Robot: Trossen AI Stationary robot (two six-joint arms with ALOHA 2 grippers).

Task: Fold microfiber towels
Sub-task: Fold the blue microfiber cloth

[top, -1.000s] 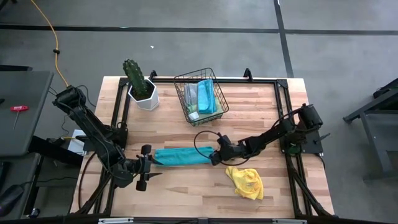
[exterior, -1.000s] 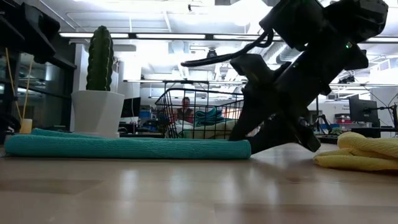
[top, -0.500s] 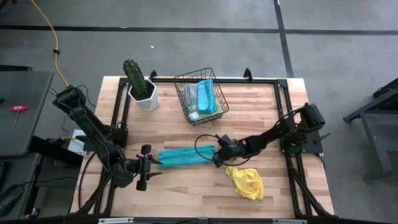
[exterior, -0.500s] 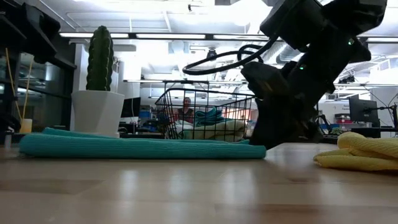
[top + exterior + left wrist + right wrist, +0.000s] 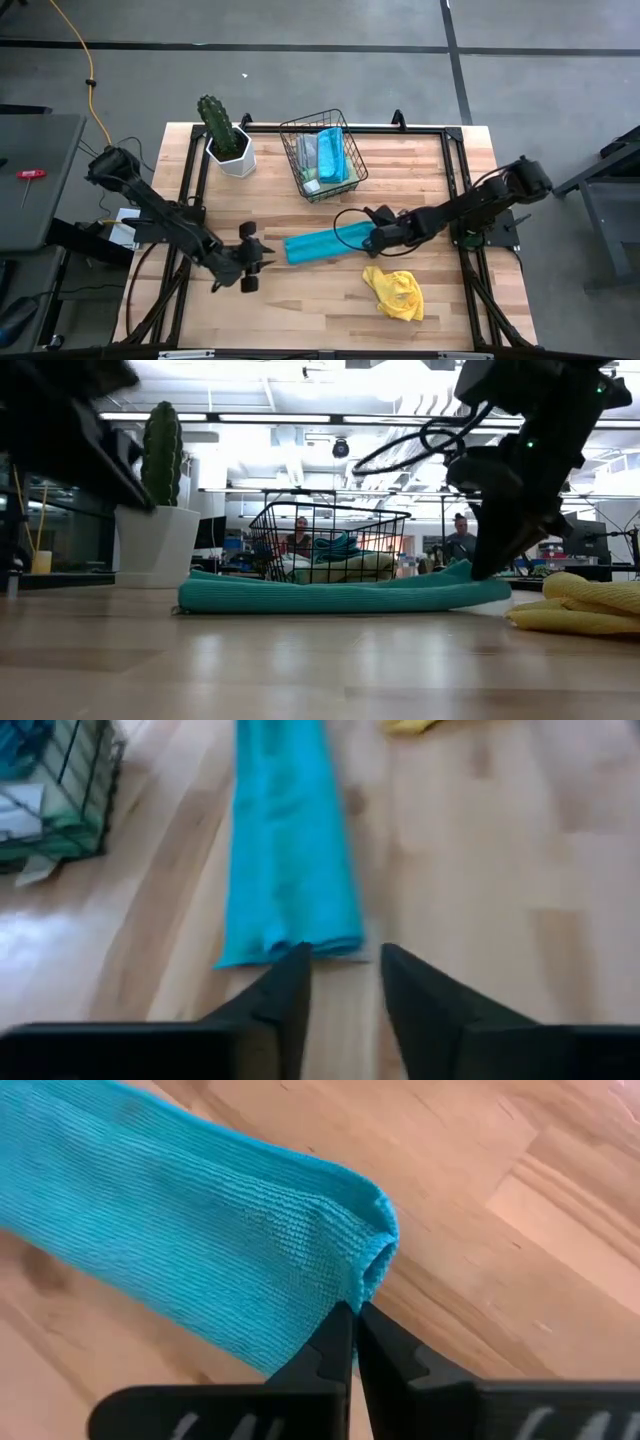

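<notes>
- Towel work at mid-table: the long teal-blue microfiber towel (image 5: 322, 244), folded into a narrow strip, lies on the pale wooden table (image 5: 300, 310), in front of the black wire basket (image 5: 322, 155).
- The right gripper (image 5: 376, 238) is down at the strip's right end, and the wrist view shows its two dark fingers (image 5: 335, 1342) pinched tight together on the towel's folded edge (image 5: 372, 1260).
- From the low view that right end (image 5: 465, 575) rides up off the wood under the gripper (image 5: 495, 565), while the rest of the strip lies flat.
- The left gripper (image 5: 262, 256) sits just beside the strip's left end, apart from it. Its wrist view shows the fingers (image 5: 285, 995) partly spread with a narrow gap, the towel's end (image 5: 290, 945) just ahead of the tips, nothing between them.
- A crumpled yellow microfiber towel (image 5: 395, 292) lies near the table's front, to the right of the teal strip and apart from it; it shows as a soft heap at the low view's edge (image 5: 580, 605).
- More folded towels, teal and grey-green (image 5: 325, 155), stand packed in the basket.
- A green cactus in a white faceted pot (image 5: 226, 140) stands at the table's back left, beside the basket.
- Beyond the table, the low view catches people (image 5: 298, 536) in the room behind.
</notes>
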